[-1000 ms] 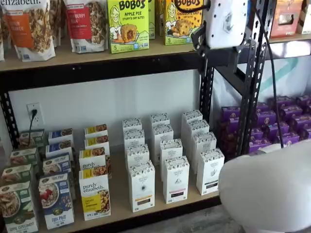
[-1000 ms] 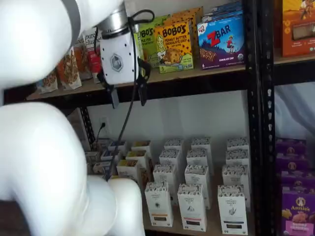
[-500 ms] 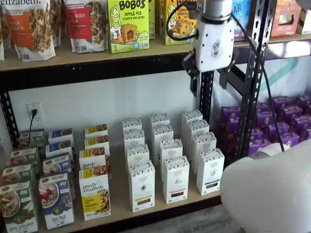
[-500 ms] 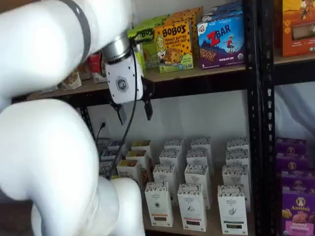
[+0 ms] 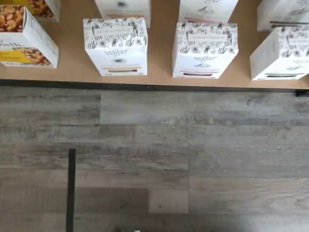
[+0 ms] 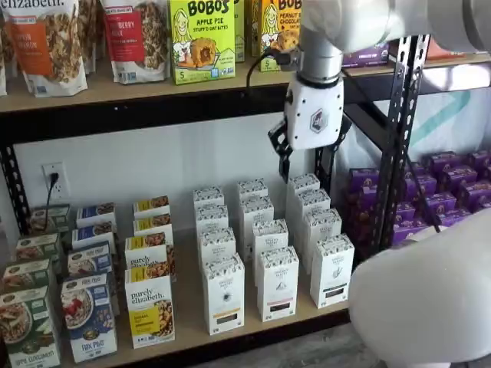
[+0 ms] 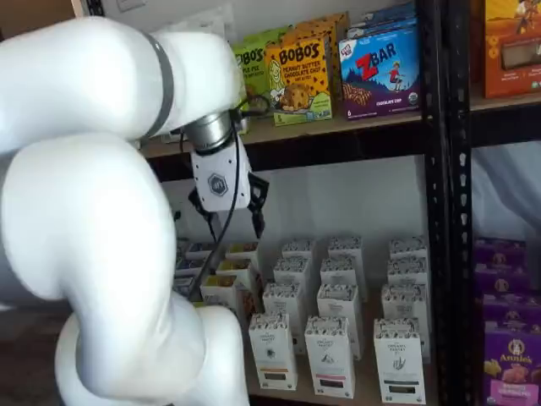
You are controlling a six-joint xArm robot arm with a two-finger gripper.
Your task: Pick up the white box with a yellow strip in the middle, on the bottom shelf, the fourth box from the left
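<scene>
White cartons, three columns of four, twelve counted in a shelf view, all on the bottom shelf [image 6: 188,285].

- Target: the white box [image 6: 224,295] is the front carton of the left column, at the front edge of the board. Tan-yellow strip low on its face, small dark emblem above it. Upright, untouched.
- Wrist view: the same white box [image 5: 115,46] stands at the board's front edge, orange-tan strip visible. Print on its face looks like "ORGANIC PANTRY", the smaller text is too fine to read. Two sibling cartons share its front row and have darker strips.
- Left neighbour: purely elizabeth box [image 6: 149,307] with a yellow block, just beside the target, name readable. A second "purely elizabeth." box sits directly behind it.
- Upper shelf text: Bobo's box [image 6: 202,40] reads "BOBO'S APPLE PIE". In a shelf view another Bobo's carton [image 7: 298,78] reads "PEANUT BUTTER CHOCOLATE CHIP". ZBAR box [image 7: 380,72] reads "CHOCOLATE CHIP".
- Right bay: purple Annie's box [image 7: 514,359], logo readable.
- Gripper [image 7: 228,213]: white body with a hex logo, black fingers spread with a clear gap, nothing between them. It hangs below the upper board, above the rear cartons and well apart from the target.
- It also shows in the other camera as gripper [image 6: 309,153], over the right-hand columns.
</scene>
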